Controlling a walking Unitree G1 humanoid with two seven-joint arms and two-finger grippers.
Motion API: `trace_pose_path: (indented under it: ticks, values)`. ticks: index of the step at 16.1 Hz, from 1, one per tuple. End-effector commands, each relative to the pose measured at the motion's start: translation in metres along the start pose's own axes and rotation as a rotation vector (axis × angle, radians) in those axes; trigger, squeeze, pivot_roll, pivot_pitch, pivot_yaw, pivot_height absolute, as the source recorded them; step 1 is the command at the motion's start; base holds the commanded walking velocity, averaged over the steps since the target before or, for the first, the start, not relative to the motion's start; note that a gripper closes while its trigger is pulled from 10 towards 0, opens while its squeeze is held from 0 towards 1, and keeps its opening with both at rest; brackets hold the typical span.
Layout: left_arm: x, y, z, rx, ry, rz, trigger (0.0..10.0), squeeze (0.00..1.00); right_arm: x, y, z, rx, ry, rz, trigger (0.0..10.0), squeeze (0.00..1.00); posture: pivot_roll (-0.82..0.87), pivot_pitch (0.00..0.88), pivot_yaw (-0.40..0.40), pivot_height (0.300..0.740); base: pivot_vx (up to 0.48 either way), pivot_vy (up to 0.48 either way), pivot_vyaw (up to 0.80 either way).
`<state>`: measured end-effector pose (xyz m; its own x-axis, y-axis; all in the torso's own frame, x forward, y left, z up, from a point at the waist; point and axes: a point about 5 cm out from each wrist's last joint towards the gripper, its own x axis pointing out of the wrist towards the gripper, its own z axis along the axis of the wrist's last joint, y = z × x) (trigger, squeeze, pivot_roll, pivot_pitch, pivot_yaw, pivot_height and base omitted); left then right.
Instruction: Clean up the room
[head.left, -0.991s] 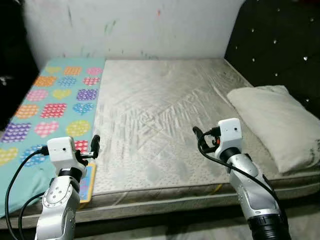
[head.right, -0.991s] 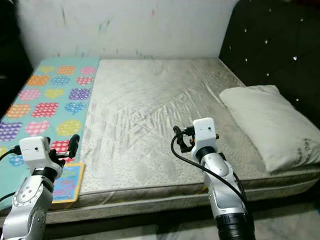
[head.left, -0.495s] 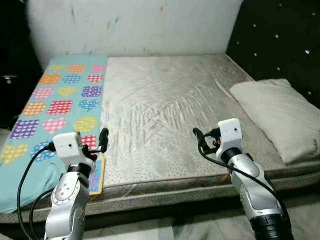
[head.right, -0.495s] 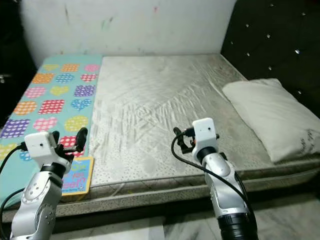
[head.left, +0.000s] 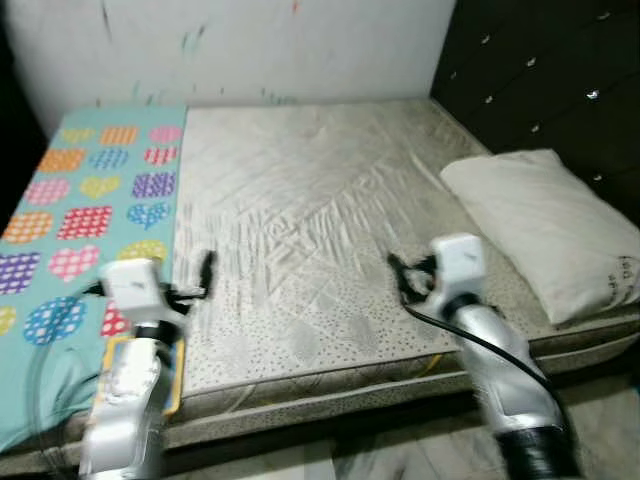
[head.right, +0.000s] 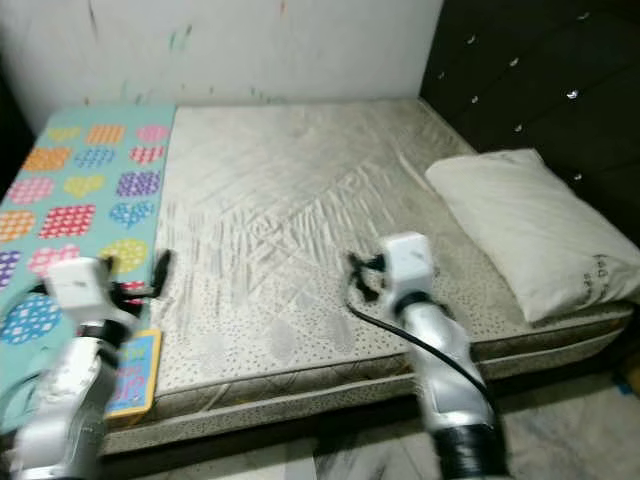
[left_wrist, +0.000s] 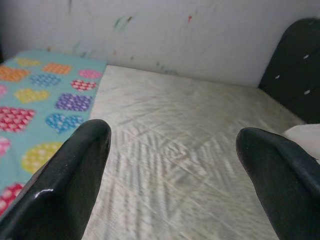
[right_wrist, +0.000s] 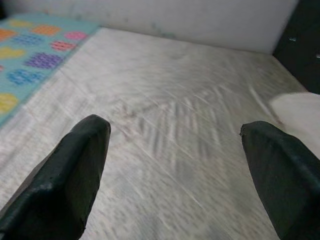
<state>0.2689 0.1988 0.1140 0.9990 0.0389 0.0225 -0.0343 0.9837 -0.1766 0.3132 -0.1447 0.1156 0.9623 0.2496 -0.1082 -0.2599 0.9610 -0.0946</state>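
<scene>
Pillow is lying way off to our right on the mattress, long axis running alongside the dark headboard, so our wide-open right hand is hovering nearer than the wide-open left hand.

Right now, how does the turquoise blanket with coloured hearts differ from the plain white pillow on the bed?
The turquoise blanket with coloured hearts is patterned and lies flat along the bed's left side, hanging over the front edge. The plain white pillow is unpatterned, puffy, and sits at the right by the dark headboard. Both rest on the grey mattress.
</scene>
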Motion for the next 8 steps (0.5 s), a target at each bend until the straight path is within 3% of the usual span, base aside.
trace_pose_path:
  ticks: [1, 7, 8]
  values:
    - [0.0027, -0.01, 0.0022, -0.009, -0.005, -0.03, 10.0, 0.0, -0.0019, -0.0121, 0.0004, -0.014, 0.0, -0.037, 10.0, 0.0, -0.14, 0.0, -0.015, 0.74, 0.352, 0.0, 0.0]
    - [0.007, -0.0095, -0.0003, -0.034, 0.02, 0.016, 10.0, 0.0, -0.0019, -0.0121, -0.0023, -0.019, 0.004, -0.038, 10.0, 0.0, -0.14, 0.0, -0.012, 0.74, 0.0, 0.0, 0.0]
    - [0.0072, -0.0109, 0.0001, -0.034, 0.019, 0.009, 10.0, 0.0, -0.0019, -0.0118, -0.0022, -0.023, 0.001, -0.034, 10.0, 0.0, -0.14, 0.0, -0.012, 0.74, 0.0, 0.428, 0.0]
